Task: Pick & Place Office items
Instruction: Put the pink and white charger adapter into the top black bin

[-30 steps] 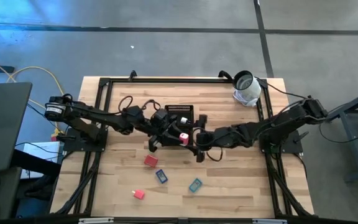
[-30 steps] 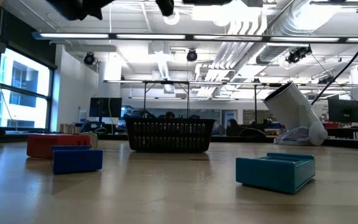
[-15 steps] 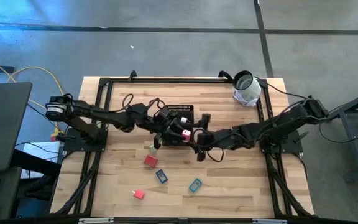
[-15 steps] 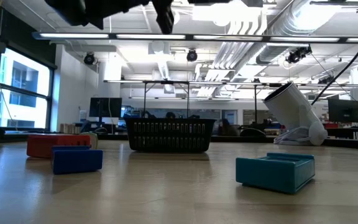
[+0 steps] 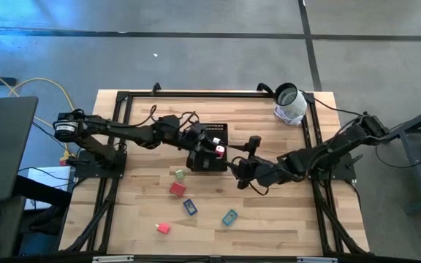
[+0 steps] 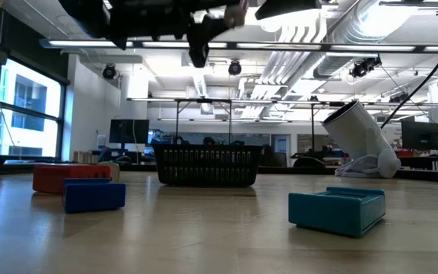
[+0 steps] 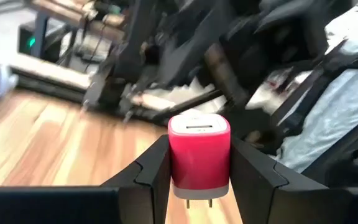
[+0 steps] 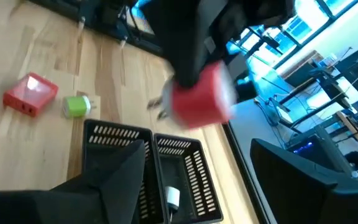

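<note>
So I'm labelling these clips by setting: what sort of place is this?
Probably an open-plan lab or office workshop: exposed ceiling ducts and strip lights, desks with monitors behind, and a wooden table on concrete floor.

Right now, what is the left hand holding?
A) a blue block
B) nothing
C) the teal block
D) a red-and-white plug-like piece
D: in the left wrist view, the left hand has its fingers clamped on either side of the red-and-white piece.

Grey concrete floor (image 5: 196, 58) surrounds the wooden table (image 5: 283, 212); windows (image 6: 21, 114) and bright ceiling lights (image 6: 295, 34) behind.
</note>
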`<state>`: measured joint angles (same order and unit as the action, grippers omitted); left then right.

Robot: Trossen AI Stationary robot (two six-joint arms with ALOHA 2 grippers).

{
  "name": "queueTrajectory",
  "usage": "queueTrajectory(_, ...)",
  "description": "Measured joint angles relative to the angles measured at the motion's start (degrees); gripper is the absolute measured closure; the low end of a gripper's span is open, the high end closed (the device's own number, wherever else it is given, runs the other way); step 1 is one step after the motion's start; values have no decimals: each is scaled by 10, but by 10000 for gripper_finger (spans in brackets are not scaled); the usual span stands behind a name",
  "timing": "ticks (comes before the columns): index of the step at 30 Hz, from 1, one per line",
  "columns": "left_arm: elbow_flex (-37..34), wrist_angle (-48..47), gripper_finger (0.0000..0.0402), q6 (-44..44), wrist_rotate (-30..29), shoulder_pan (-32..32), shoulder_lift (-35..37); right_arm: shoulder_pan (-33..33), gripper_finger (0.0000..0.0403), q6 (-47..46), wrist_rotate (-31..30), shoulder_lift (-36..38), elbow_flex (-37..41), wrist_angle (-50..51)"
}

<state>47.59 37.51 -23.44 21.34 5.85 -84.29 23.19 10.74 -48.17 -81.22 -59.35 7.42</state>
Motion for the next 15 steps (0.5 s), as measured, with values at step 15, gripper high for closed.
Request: queueTrajectory(15, 0, -176, 277, 150, -95, 51, 0, 54, 125, -114, 118, 79, -1, 19)
